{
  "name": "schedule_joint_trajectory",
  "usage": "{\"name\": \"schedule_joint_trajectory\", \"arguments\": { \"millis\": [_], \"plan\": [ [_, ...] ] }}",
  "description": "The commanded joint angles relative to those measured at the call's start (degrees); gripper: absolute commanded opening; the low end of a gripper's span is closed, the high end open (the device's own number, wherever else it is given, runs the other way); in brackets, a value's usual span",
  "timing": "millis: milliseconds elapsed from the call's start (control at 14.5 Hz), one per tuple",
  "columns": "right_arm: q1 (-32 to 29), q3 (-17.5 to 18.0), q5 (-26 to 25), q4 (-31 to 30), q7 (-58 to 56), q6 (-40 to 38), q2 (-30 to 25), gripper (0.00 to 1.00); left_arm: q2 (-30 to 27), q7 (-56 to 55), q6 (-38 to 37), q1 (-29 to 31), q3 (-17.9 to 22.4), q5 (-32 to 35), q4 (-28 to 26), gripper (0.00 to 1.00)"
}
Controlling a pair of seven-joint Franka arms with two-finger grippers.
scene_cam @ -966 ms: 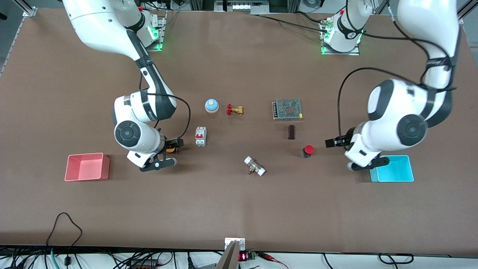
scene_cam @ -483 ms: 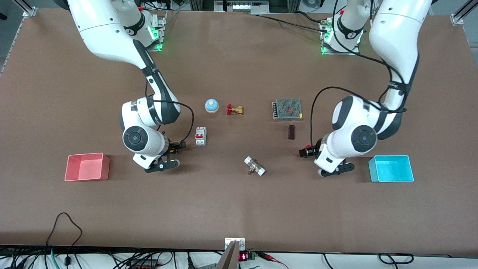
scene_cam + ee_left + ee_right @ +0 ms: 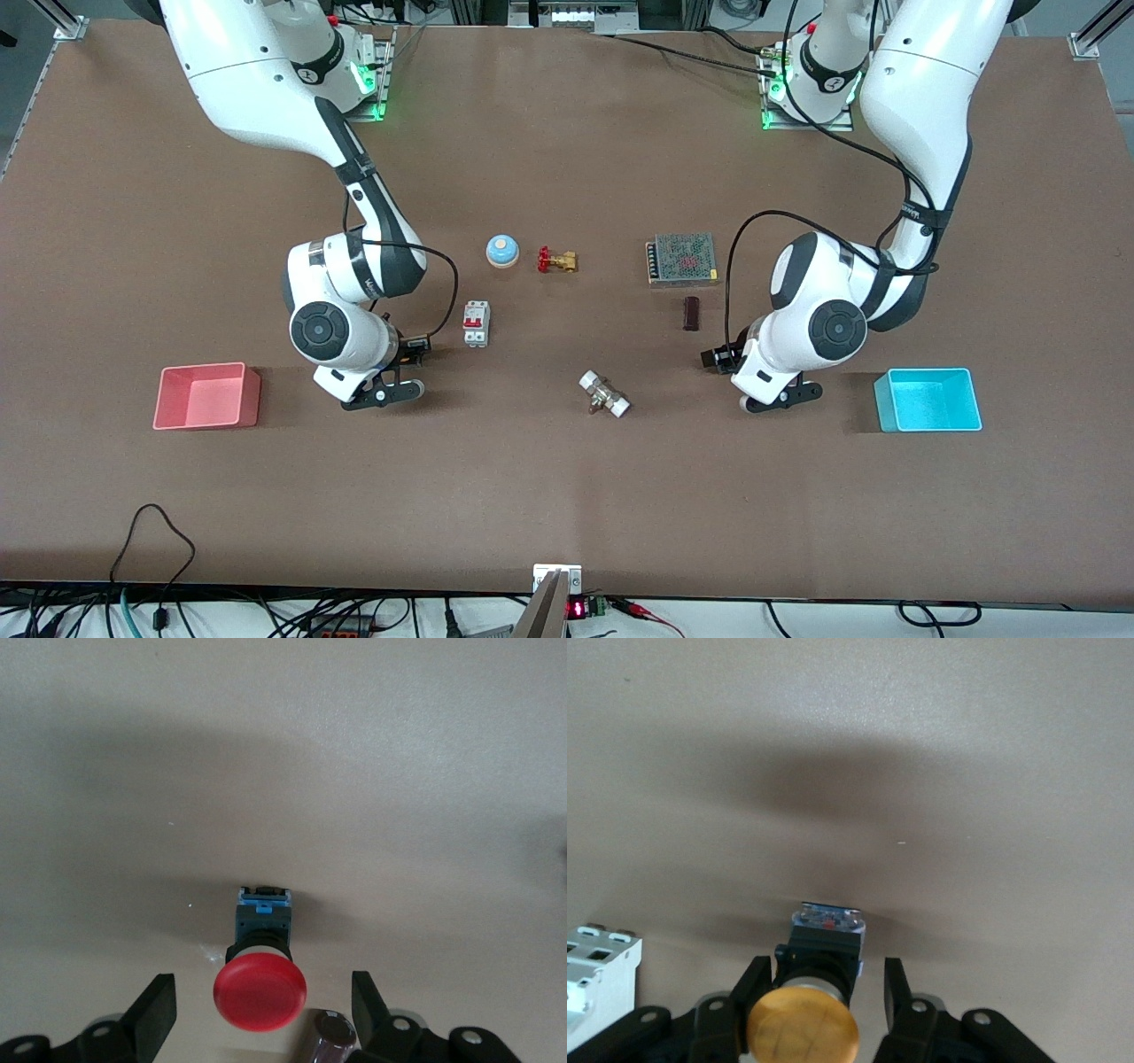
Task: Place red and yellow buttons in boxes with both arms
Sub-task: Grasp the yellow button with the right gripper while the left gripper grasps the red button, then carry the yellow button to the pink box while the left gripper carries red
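The red button [image 3: 260,995] sits on the table between the spread fingers of my left gripper [image 3: 261,1017], which is open and touches nothing. In the front view the left gripper [image 3: 714,357] is low over the table, toward the middle from the cyan box [image 3: 928,400], and hides the button. The yellow button [image 3: 803,1028] sits between the fingers of my right gripper [image 3: 824,992]. One finger is against its black base and the other stands off with a gap. The right gripper [image 3: 415,347] is low beside the pink box [image 3: 251,394]. Both boxes are empty.
A white circuit breaker [image 3: 476,323] stands close to the right gripper and shows in the right wrist view [image 3: 598,983]. A blue bell [image 3: 502,251], a red-handled valve [image 3: 556,260], a mesh-topped unit [image 3: 682,260], a dark block [image 3: 691,313] and a white-ended fitting [image 3: 604,394] lie mid-table.
My left arm has swung from over the cyan box toward the middle and now straddles the red button. My right gripper has shifted slightly, staying round the yellow button.
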Motion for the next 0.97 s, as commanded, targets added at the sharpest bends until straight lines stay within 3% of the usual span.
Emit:
{"name": "schedule_joint_trajectory", "arguments": {
  "millis": [0,207,276,552,690,897],
  "plan": [
    [-0.2,0.0,0.2,0.6,0.4,0.1,0.6,0.44,-0.9,-0.1,0.6,-0.2,0.3,-0.9,-1.0,0.57],
    [-0.2,0.0,0.0,0.7,0.3,0.1,0.6,0.29,-1.0,-0.1,0.4,-0.1,0.3,-0.9,-1.1,0.39],
    [-0.2,-0.1,0.1,0.7,0.3,0.1,0.5,0.29,-1.1,-0.1,0.3,-0.1,0.3,-0.9,-1.0,0.33],
    [-1.1,-2.4,0.5,3.3,-0.3,-1.1,-1.8,0.27,-3.5,0.8,-3.4,1.5,0.9,-0.8,0.0,0.24],
    [-2.6,-4.6,0.5,4.2,-0.7,-3.6,-3.7,0.27,-5.4,1.7,-7.4,3.8,0.9,-0.2,1.4,0.23],
    [-7.6,-4.8,0.6,6.4,-0.9,-6.2,-4.8,0.26,-5.6,3.9,-8.7,6.6,1.1,-0.2,4.6,0.23]
  ]
}}
